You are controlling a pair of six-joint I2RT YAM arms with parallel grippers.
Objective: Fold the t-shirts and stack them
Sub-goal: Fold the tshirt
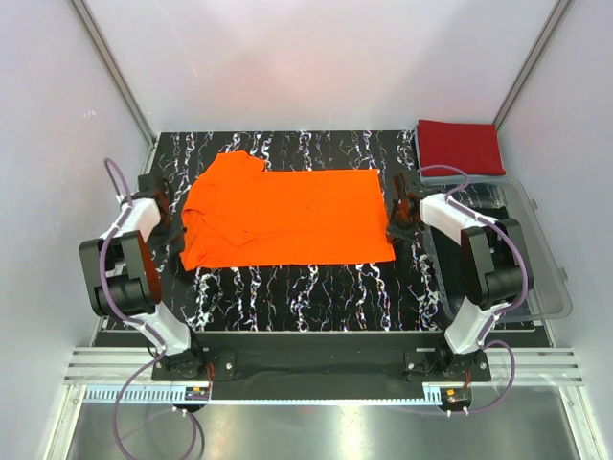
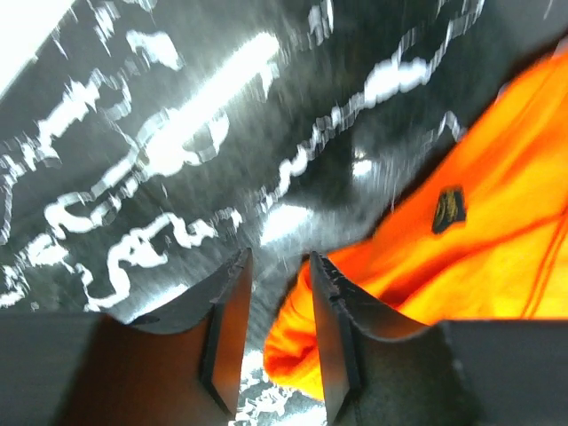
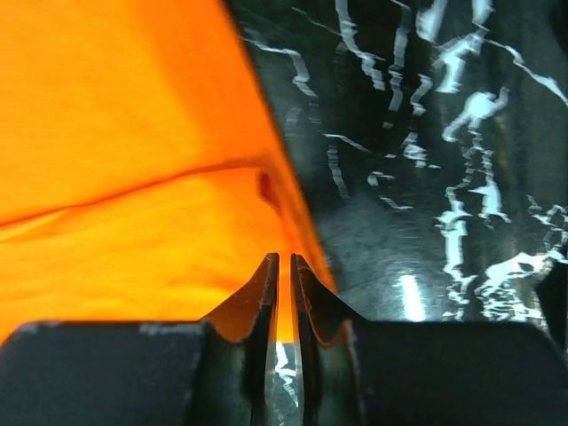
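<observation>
The orange t-shirt (image 1: 287, 220) lies flat across the middle of the black marbled mat (image 1: 306, 292), with a sleeve bunched at its back left. My left gripper (image 1: 175, 228) sits at the shirt's left edge. In the left wrist view it (image 2: 277, 259) is open, the orange cloth (image 2: 497, 204) lying just beyond its right finger. My right gripper (image 1: 397, 213) is at the shirt's right edge. Seen from the right wrist, it (image 3: 285, 259) is closed to a thin slit on the orange hem (image 3: 124, 133). The red t-shirt (image 1: 462, 146) lies folded at the back right.
A clear plastic bin (image 1: 546, 278) stands along the right side of the mat, beside the right arm, with the red shirt at its far end. White walls and metal posts enclose the table on three sides.
</observation>
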